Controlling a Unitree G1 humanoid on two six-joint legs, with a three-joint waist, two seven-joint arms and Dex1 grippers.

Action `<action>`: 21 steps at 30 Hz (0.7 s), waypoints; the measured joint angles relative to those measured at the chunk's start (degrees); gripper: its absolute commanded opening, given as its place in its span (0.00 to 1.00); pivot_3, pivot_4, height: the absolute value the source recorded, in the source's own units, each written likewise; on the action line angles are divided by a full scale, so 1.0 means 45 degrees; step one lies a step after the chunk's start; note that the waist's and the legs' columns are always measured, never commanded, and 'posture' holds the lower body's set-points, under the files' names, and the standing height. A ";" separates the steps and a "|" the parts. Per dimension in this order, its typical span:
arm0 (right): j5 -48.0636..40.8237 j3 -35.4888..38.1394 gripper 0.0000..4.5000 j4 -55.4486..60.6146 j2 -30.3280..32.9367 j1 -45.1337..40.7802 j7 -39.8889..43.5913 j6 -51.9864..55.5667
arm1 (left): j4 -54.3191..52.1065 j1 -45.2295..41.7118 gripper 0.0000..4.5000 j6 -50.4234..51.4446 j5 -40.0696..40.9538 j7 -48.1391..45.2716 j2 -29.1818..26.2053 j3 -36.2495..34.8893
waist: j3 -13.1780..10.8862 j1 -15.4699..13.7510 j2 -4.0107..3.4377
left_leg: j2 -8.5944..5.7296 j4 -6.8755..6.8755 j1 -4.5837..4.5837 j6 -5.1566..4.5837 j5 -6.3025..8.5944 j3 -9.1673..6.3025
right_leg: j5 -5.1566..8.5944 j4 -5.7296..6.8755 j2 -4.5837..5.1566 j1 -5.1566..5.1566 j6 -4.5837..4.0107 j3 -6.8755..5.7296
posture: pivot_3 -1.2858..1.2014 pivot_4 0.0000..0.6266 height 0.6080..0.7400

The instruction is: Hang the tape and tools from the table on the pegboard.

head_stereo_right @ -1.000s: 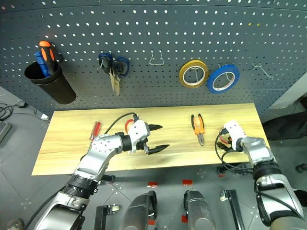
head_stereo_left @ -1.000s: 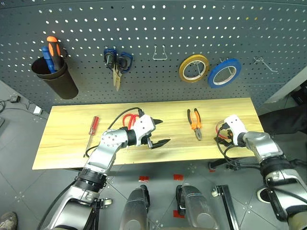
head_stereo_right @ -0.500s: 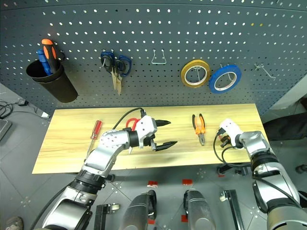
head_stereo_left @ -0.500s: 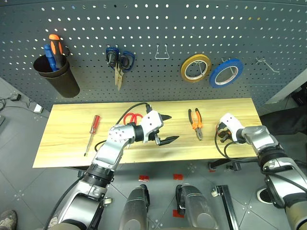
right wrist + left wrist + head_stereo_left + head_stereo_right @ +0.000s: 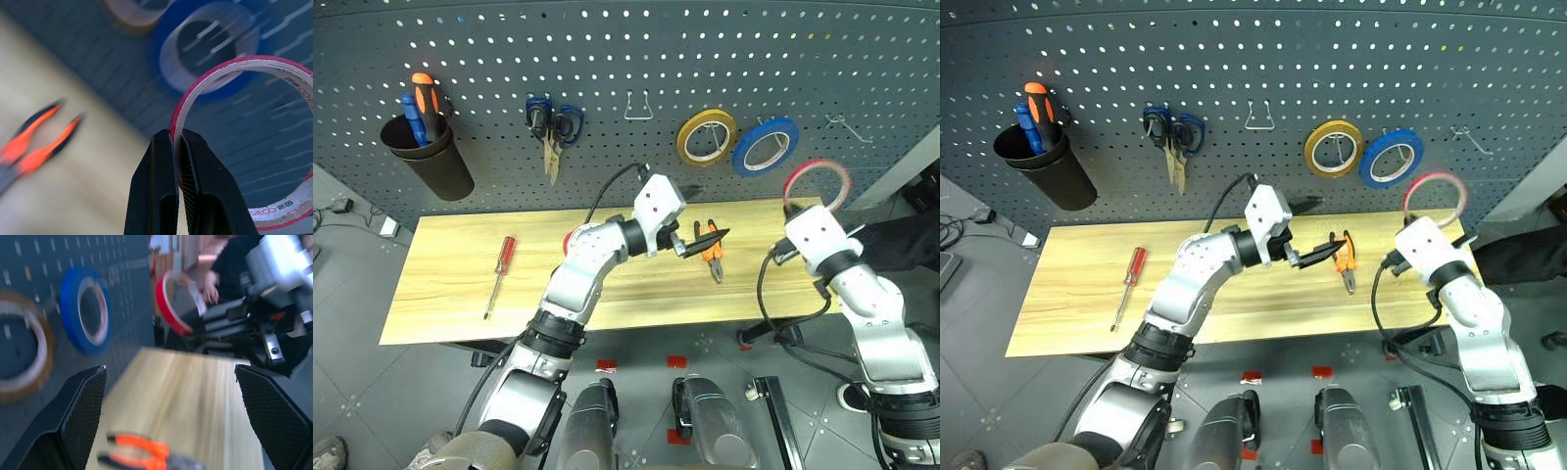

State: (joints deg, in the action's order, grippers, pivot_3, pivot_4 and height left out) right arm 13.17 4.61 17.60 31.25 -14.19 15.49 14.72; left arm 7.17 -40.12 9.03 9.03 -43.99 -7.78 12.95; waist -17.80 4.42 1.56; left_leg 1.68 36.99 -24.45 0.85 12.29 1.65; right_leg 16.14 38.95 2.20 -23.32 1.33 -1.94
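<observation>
My right gripper (image 5: 801, 208) is shut on the rim of the thin red tape (image 5: 817, 184) and holds it upright in front of the pegboard (image 5: 607, 59), just right of the blue roll. The right wrist view shows both fingers (image 5: 161, 196) pinching the tape (image 5: 195, 93). My left gripper (image 5: 710, 211) hangs open and empty above the table (image 5: 450, 294), over the orange-and-black pliers (image 5: 710, 257). The red-handled screwdriver (image 5: 499, 274) lies at the table's left. The red-handled scissors (image 5: 568, 240) are mostly hidden behind my left forearm.
On the pegboard hang dark-blue scissors (image 5: 551, 127), a yellow roll (image 5: 708, 137) and a blue roll (image 5: 765, 147). A black cup (image 5: 426, 157) at the left holds orange and blue screwdrivers. Bare hooks sit at the centre (image 5: 639, 108) and far right (image 5: 850, 129).
My right gripper shut on the red tape at the table's right end and lifted it up to the pegboard. My left arm rose and swung right, fingers staying open.
</observation>
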 measured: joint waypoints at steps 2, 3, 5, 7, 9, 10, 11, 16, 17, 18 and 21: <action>-0.0368 0.0527 0.00 -0.0534 -0.0028 -0.1056 -0.0159 -0.0044 | 0.0075 -0.0419 0.98 0.0128 0.0000 0.0258 0.0327 -0.0011 | -0.0002 0.0087 0.0003 | -0.0003 0.0001 0.0000 -0.0003 0.0000 0.0004 | -0.0002 -0.0001 0.0001 0.0000 0.0000 0.0003 | 0.42 0.51 1.00; -0.0564 0.0745 0.00 -0.0844 -0.0017 -0.1486 -0.0171 -0.0093 | 0.0110 -0.0571 0.98 0.0131 -0.0001 0.0332 0.0406 -0.0005 | -0.0001 0.0101 0.0004 | -0.0002 0.0000 0.0000 -0.0003 0.0001 0.0003 | -0.0002 -0.0002 0.0000 0.0001 0.0000 0.0003 | 0.42 0.51 1.00; -0.1069 0.1117 0.00 -0.1810 0.0008 -0.2567 -0.0147 -0.0162 | 0.0381 -0.0856 0.98 0.0119 -0.0017 0.0494 0.0563 -0.0009 | -0.0001 0.0162 0.0001 | 0.0001 -0.0007 0.0002 -0.0004 0.0001 0.0004 | -0.0007 0.0001 -0.0001 0.0001 -0.0010 0.0005 | 0.42 0.50 1.00; -0.1523 0.1411 0.00 -0.2828 0.0018 -0.3411 -0.0108 -0.0182 | 0.0651 -0.0886 0.98 0.0104 -0.0054 0.0532 0.0610 0.0008 | -0.0001 0.0195 0.0001 | 0.0005 -0.0011 0.0002 -0.0006 0.0002 0.0008 | -0.0041 0.0002 -0.0002 -0.0002 -0.0069 0.0006 | 0.42 0.50 1.00; -0.2188 0.1790 0.00 -0.4234 0.0020 -0.4372 -0.0007 -0.0238 | 0.0969 -0.0883 0.98 0.0103 -0.0082 0.0647 0.0663 0.0012 | -0.0002 0.0210 0.0001 | 0.0008 -0.0015 -0.0001 -0.0011 0.0005 0.0012 | -0.0040 -0.0004 0.0000 -0.0002 -0.0074 0.0006 | 0.42 0.50 1.00; -0.2445 0.1984 0.00 -0.4949 0.0036 -0.4825 0.0132 -0.0258 | 0.1104 -0.0885 0.98 0.0105 -0.0099 0.0748 0.0667 0.0008 | -0.0002 0.0209 0.0001 | 0.0006 -0.0019 -0.0004 -0.0015 0.0007 0.0019 | -0.0039 -0.0012 0.0003 -0.0002 -0.0076 0.0005 | 0.42 0.50 1.00; -0.2800 0.2116 0.00 -0.5788 0.0053 -0.5288 0.0379 -0.0366 | 0.1183 -0.0894 0.98 0.0114 -0.0098 0.0819 0.0680 -0.0030 | -0.0002 0.0208 0.0002 | 0.0007 -0.0015 -0.0009 -0.0019 0.0010 0.0021 | -0.0039 -0.0016 0.0007 -0.0002 -0.0076 0.0005 | 0.42 0.50 1.00; -0.4369 0.2521 0.00 -0.8780 0.0121 -0.6752 0.1588 -0.0311 | 0.1314 -0.0945 0.98 0.0193 -0.0031 0.1028 0.0836 -0.0269 | -0.0004 0.0164 -0.0002 | 0.0002 -0.0012 -0.0029 -0.0040 0.0022 0.0041 | -0.0040 -0.0032 0.0024 -0.0003 -0.0077 0.0003 | 0.43 0.50 1.00; -0.4699 0.2594 0.00 -0.9129 0.0110 -0.6940 0.1826 -0.0166 | 0.1314 -0.0947 0.98 0.0201 -0.0025 0.1025 0.0836 -0.0281 | -0.0004 0.0161 -0.0001 | 0.0004 -0.0011 -0.0032 -0.0040 0.0022 0.0038 | -0.0041 -0.0032 0.0025 -0.0003 -0.0076 0.0002 | 0.43 0.50 1.00; -0.4962 0.2658 0.00 -0.9404 0.0094 -0.7109 0.2061 0.0019 | 0.1315 -0.0947 0.98 0.0215 -0.0025 0.1023 0.0836 -0.0289 | -0.0005 0.0161 -0.0002 | 0.0004 -0.0012 -0.0033 -0.0040 0.0022 0.0039 | -0.0041 -0.0031 0.0025 -0.0004 -0.0076 0.0002 | 0.43 0.50 1.00; -0.5410 0.2668 0.00 -0.9503 -0.0006 -0.7135 0.2403 0.0384 | 0.1316 -0.0950 0.98 0.0226 -0.0024 0.1017 0.0820 -0.0322 | -0.0005 0.0160 -0.0003 | 0.0008 -0.0012 -0.0037 -0.0040 0.0022 0.0034 | -0.0040 -0.0030 0.0024 -0.0004 -0.0076 0.0002 | 0.43 0.51 1.00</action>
State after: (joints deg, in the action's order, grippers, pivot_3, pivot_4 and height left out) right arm -11.18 16.62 -25.17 31.23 -46.30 26.30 16.45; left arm 13.10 -44.39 10.05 8.92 -39.41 -4.09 11.50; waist -17.82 5.14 1.55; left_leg 1.71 36.94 -24.61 0.67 12.39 1.81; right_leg 15.96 38.82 2.31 -23.34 0.99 -1.93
